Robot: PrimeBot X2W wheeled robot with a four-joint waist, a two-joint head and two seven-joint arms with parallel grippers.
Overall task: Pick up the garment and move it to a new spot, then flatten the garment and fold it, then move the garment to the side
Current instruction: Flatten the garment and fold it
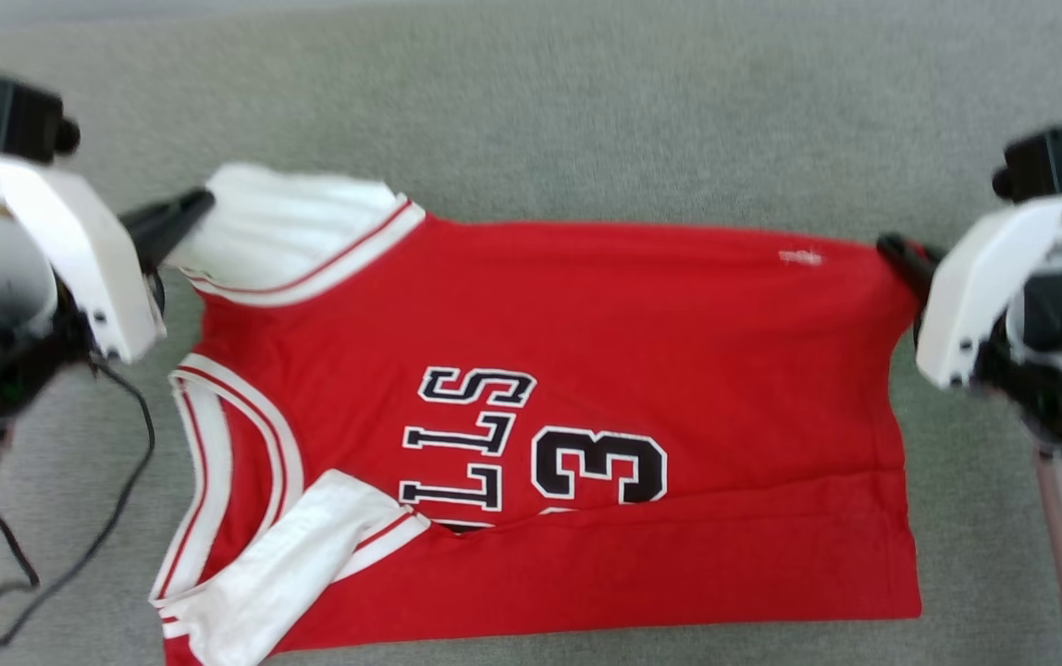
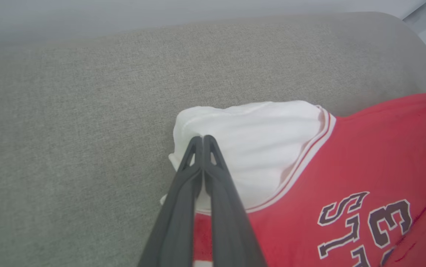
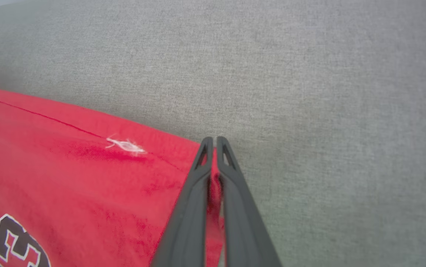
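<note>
The garment (image 1: 586, 370) is a red jersey with white sleeves, striped trim and a black number 3, spread sideways across the grey fabric surface with its collar to the left. My left gripper (image 1: 193, 205) is shut on the far white sleeve (image 2: 250, 144), its fingertips meeting at the sleeve's edge (image 2: 202, 139). My right gripper (image 1: 892, 250) is shut on the far hem corner of the garment (image 3: 87, 178), red cloth pinched between its fingers (image 3: 213, 142). The near sleeve (image 1: 281, 573) lies folded over the body.
The grey upholstered surface (image 1: 586, 120) extends beyond the garment on all sides, with open room at the back. A black cable (image 1: 124, 481) loops down from my left arm at the lower left. The surface's rounded edge (image 2: 413, 33) shows at the far right of the left wrist view.
</note>
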